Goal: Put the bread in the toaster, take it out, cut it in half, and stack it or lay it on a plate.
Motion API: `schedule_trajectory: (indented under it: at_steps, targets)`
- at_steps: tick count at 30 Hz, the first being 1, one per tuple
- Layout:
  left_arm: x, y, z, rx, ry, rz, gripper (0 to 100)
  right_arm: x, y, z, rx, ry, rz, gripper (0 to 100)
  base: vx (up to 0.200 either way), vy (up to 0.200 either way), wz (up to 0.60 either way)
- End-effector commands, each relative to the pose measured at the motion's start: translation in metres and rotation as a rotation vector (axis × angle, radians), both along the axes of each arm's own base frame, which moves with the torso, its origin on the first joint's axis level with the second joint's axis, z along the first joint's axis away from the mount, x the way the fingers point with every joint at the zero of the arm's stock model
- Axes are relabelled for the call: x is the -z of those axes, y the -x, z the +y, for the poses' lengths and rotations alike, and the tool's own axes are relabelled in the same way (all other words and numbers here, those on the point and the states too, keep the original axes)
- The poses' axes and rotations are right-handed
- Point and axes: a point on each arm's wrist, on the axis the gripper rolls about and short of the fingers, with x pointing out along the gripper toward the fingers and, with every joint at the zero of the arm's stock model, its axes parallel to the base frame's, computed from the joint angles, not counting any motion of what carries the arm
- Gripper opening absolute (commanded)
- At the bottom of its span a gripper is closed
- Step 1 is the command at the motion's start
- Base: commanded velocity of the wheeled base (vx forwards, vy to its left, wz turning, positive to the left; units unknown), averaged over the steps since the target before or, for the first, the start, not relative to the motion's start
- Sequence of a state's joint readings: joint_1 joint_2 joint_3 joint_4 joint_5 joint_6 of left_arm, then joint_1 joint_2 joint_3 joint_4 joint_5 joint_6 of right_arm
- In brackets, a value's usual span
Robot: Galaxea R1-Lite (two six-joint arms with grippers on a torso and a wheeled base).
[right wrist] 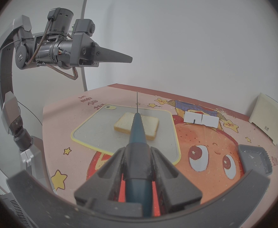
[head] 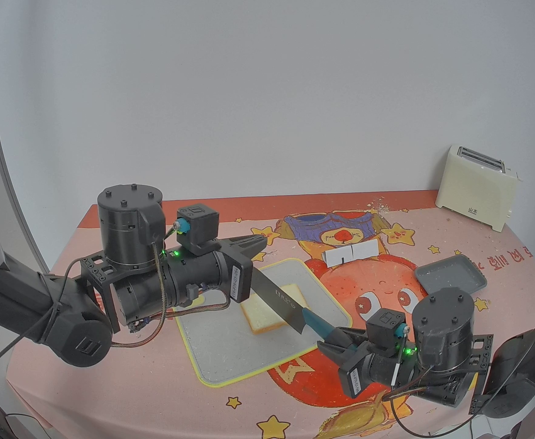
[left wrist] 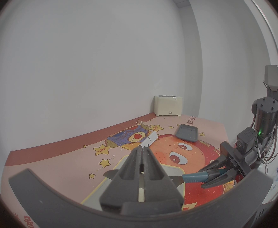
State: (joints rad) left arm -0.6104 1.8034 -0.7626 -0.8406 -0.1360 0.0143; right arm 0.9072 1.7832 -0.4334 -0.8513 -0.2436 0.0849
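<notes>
Clamped on the teal handle of the knife (head: 279, 297), the right gripper (head: 335, 341) sits at the near right of the table (head: 157, 391), which wears a pink cartoon cloth. On that cloth, left of centre, lies the pale cutting board (head: 224, 342) with its yellow rim. The cream toaster (head: 477, 187) stands at the far right corner, well apart from the board. A grey plate (head: 450, 274) — more a shallow tray — lies bare on the right, nearer than the toaster. The bread (head: 262, 319), one square slice, lies flat near the middle of the board, and a small white card (head: 351, 253) lies just beyond the board's far right corner. What the cut turns on is the line of the blade. Its long axis runs from the handle at the near right to the tip at the far left, and the slice lies directly beneath it, crossed about its middle as the right wrist view shows. Whether the edge touches the bread or hangs just above it I cannot tell. The left gripper (head: 258, 244), fingers together and holding nothing, hovers over the board's far edge near the blade's tip — by my judgement the handier arm for steadying the slice, while the right arm need only bear downward.
</notes>
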Motion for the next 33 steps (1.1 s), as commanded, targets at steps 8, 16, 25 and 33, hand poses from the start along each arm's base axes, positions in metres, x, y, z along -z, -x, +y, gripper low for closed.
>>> schedule_trajectory:
  at_steps: [8,16,25,33]
  targets:
    - [0.011,0.002,-0.013,0.037,-0.022,0.022,0,0.0,0.0,-0.001,0.006,0.002,0.0,0,0.0,0.0,0.0]
    - [0.037,0.002,-0.026,0.058,-0.068,0.077,0,0.003,0.001,-0.002,0.006,0.01,0.009,0,0.0,0.0,0.0]
    - [0.052,-0.001,-0.03,0.067,-0.065,0.076,0,0.005,0.0,-0.005,0.013,0.021,0.015,0,0.0,0.0,0.0]
    - [0.056,0.002,-0.029,0.073,-0.065,0.074,0,0.009,0.001,-0.003,0.006,0.032,0.024,0,0.0,0.0,0.0]
